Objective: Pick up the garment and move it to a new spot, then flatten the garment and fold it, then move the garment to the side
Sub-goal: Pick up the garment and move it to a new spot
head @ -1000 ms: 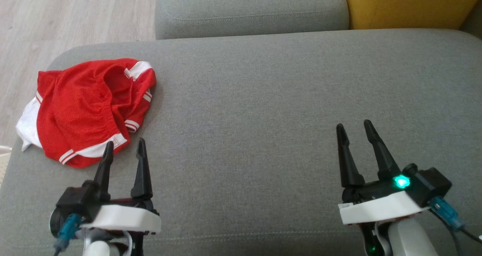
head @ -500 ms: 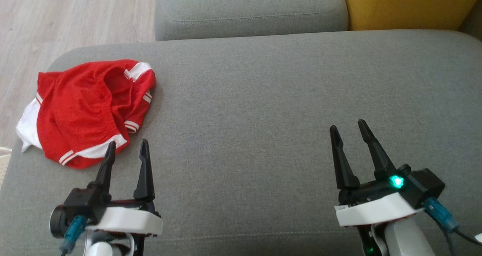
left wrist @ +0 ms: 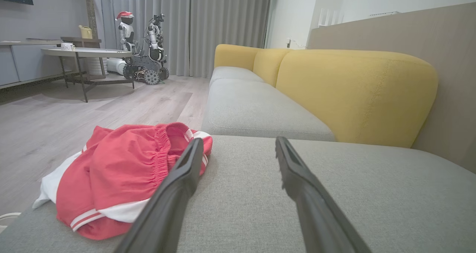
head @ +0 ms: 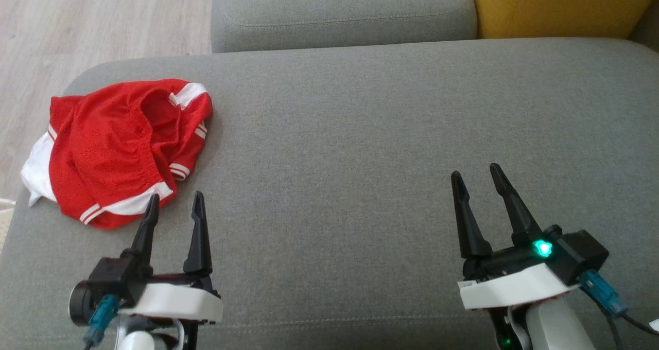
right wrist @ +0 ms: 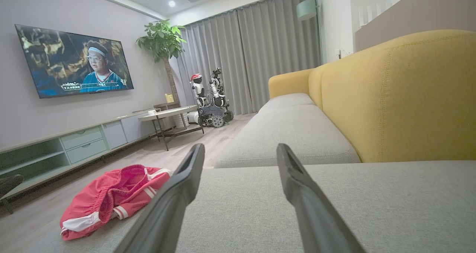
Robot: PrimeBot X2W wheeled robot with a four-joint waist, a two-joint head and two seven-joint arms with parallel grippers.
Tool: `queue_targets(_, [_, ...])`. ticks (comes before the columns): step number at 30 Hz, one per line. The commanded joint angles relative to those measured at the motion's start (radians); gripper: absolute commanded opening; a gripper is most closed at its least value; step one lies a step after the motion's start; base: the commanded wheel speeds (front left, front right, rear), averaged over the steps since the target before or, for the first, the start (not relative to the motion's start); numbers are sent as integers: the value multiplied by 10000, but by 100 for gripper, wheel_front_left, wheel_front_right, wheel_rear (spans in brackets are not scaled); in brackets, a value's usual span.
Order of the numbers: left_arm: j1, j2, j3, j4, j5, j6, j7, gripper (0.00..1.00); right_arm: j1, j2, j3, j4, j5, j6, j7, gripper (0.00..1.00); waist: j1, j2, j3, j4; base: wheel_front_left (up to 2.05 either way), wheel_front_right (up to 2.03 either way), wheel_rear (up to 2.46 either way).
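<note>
The garment (head: 116,146) is a pair of red shorts with white stripes, lying crumpled at the left end of the grey sofa seat (head: 360,134). It also lies at the lower left of the left wrist view as the garment (left wrist: 119,175) and of the right wrist view as the garment (right wrist: 111,199). My left gripper (head: 175,202) stands open just near of the garment's hem, its left fingertip almost at the white band. My right gripper (head: 476,172) stands open over bare seat far to the right. Both hold nothing.
A second grey seat cushion (head: 340,10) lies beyond, with a yellow backrest (head: 561,5) at the upper right. Wooden floor (head: 77,25) drops off at the left edge of the seat. A table (left wrist: 85,54) and another robot (left wrist: 147,48) stand far off.
Both grippers have shifted only slightly; the right one moved a little left. The picture shifted a touch. The garment lies as before.
</note>
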Motion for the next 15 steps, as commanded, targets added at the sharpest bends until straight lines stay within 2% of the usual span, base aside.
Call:
queue_targets(1, [-351,102,263,-314,140,30,-124,100,-504,-31,250,-401,57,73,-113,100,0,0,5,7,0,0,0])
queue_targets(9, [-353,102,263,-344,235,101,-124,100,-428,-31,175,-425,12,73,-113,100,0,0,-5,205,0,0,0])
queue_targets(15, [-363,102,224,-368,277,234,-124,100,-342,-31,203,-386,-76,73,-113,100,0,0,-79,816,0,0,0])
